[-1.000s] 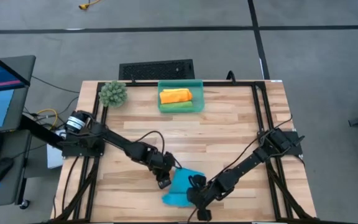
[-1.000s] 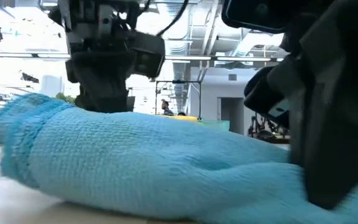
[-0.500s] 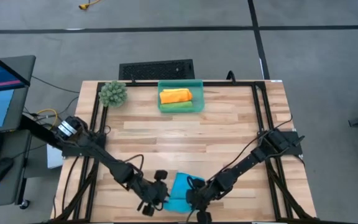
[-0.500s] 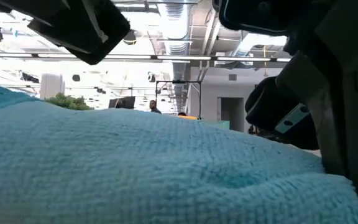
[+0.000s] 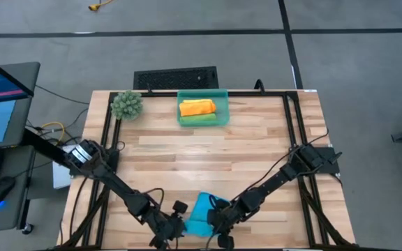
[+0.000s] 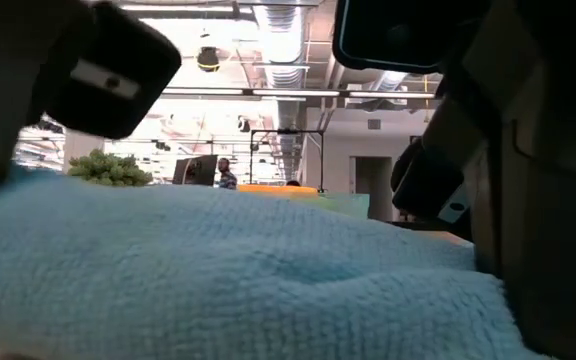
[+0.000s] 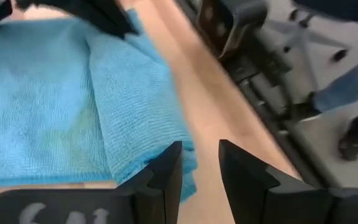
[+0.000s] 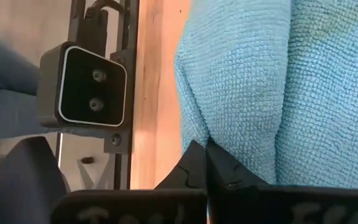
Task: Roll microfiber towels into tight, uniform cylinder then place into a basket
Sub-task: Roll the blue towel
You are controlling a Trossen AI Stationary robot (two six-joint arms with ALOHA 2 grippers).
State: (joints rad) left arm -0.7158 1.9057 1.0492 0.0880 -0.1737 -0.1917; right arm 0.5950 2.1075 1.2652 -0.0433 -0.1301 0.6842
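No readable writing shows anywhere. At the table's six-o'clock edge lies the blue towel [image 5: 199,213], folded. The right gripper [image 8: 205,163] is pinched closed on its near edge; the left gripper [image 7: 199,163], fingers part open and holding nothing, sits at the towel's corner. Both arms stretch low toward six. At twelve o'clock, the basket [image 5: 202,93] holds an orange roll [image 5: 197,107] and a green roll [image 5: 199,119].

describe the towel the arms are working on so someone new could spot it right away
Start at the wooden table and go to its near edge, opposite the teal basket. There, between the left gripper and the right gripper, lies the bright blue towel. It is the only towel outside the basket; the orange towel and green towel sit inside it.
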